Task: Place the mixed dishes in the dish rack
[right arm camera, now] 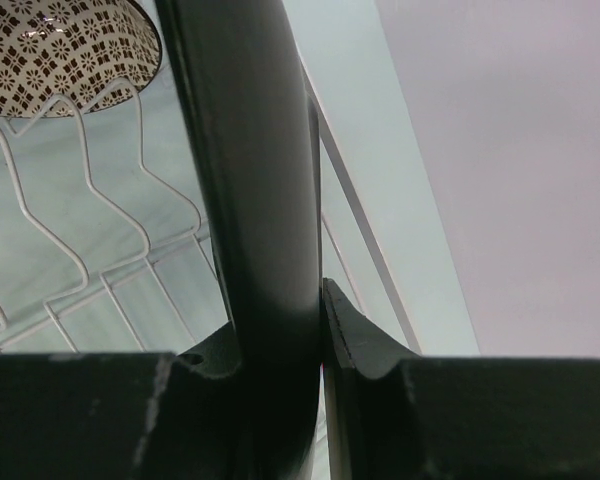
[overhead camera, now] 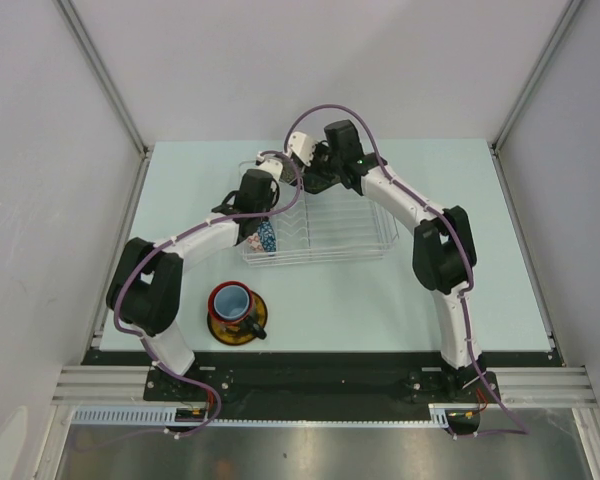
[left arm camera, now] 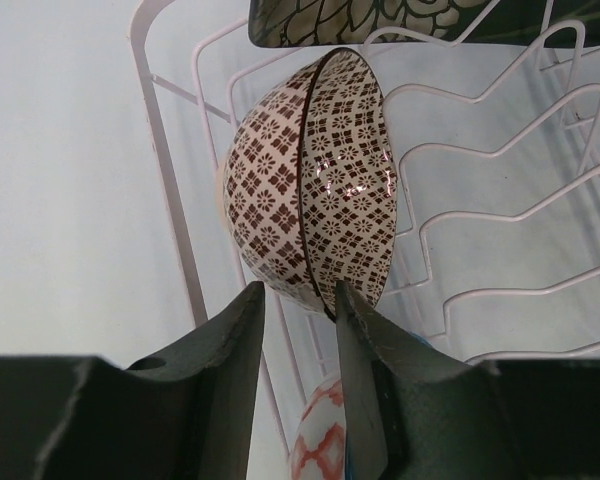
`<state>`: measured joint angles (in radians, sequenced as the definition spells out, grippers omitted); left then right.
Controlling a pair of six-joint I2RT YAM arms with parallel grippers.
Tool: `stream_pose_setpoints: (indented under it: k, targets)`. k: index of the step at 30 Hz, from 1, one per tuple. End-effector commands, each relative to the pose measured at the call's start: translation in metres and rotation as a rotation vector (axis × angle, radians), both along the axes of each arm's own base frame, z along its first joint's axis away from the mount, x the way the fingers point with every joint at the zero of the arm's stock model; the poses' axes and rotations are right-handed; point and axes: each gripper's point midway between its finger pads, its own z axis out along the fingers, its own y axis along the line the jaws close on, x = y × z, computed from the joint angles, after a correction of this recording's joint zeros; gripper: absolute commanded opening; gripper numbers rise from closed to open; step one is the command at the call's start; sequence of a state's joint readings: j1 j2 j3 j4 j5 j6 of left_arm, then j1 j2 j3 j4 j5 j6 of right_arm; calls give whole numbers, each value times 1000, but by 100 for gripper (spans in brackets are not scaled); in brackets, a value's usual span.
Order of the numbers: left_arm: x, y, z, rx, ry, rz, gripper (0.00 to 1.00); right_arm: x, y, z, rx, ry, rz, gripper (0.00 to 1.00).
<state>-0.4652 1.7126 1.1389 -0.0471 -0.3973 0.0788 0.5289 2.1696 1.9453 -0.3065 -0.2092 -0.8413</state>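
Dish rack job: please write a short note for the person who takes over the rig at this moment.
The left fingers straddle the rim of the beige bowl, which stands on edge in the rack; whether they grip it, I cannot tell.
The right fingers are shut on the black plate at the rack's far edge.
The small blue bowl seems to sit inside the rack's near left corner.
Left to do: the mug and the saucer under it, on the table.

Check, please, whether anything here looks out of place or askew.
Nothing looks spilled or broken. The mug, on its saucer, sits on the table outside the rack. In the rack the netted bowl stands on edge with the left gripper at its rim, and the right gripper holds the plate.
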Motion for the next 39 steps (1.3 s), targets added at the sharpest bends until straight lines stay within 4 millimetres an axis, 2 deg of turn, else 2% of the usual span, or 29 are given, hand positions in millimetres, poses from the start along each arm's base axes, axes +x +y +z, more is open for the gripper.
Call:
stream_pose_setpoints:
  k: [1, 3, 4, 6, 7, 9, 10, 12, 18, 21, 23, 25, 29, 32, 35, 39]
  targets:
    - [-8, 8, 11, 15, 0, 15, 46, 3, 32, 68, 122, -148, 89, 0]
    - [-6, 9, 15, 17, -5, 22, 54, 2, 34, 66, 117, -149, 95, 0]
    - [-5, 9, 18, 17, -8, 22, 64, 1, 35, 65, 116, -149, 95, 0]
    - [-2, 9, 26, 17, -17, 27, 74, 1, 36, 63, 114, -150, 97, 0]
    - [-1, 10, 31, 17, -24, 28, 84, 2, 36, 63, 113, -150, 99, 0]
    - [2, 11, 44, 9, -39, 35, 86, 2, 38, 62, 109, -155, 97, 0]
    - [3, 11, 50, 4, -46, 36, 91, 2, 39, 63, 107, -160, 99, 0]
    - [5, 13, 69, -12, -70, 39, 94, 0, 44, 60, 92, -167, 106, 0]
    - [9, 22, 121, -82, -128, 29, 100, -5, 54, 35, -41, -202, 106, 0]
    - [9, 37, 142, -125, -157, 46, 100, -11, 60, 20, -81, -192, 118, 0]
    - [10, 52, 149, -152, -161, 69, 100, -15, 65, 10, -100, -181, 128, 0]
    - [8, 64, 153, -155, -164, 85, 100, -18, 67, 5, -114, -178, 134, 0]
    - [3, 88, 138, -141, -136, 127, 100, -20, 66, -9, -164, -170, 140, 0]
    - [1, 97, 130, -148, -125, 146, 100, -21, 61, -18, -229, -186, 140, 0]
    - [1, 98, 128, -165, -120, 150, 100, -25, 61, -30, -274, -189, 134, 0]
    - [1, 97, 126, -170, -119, 145, 100, -31, 61, -51, -313, -175, 109, 13]
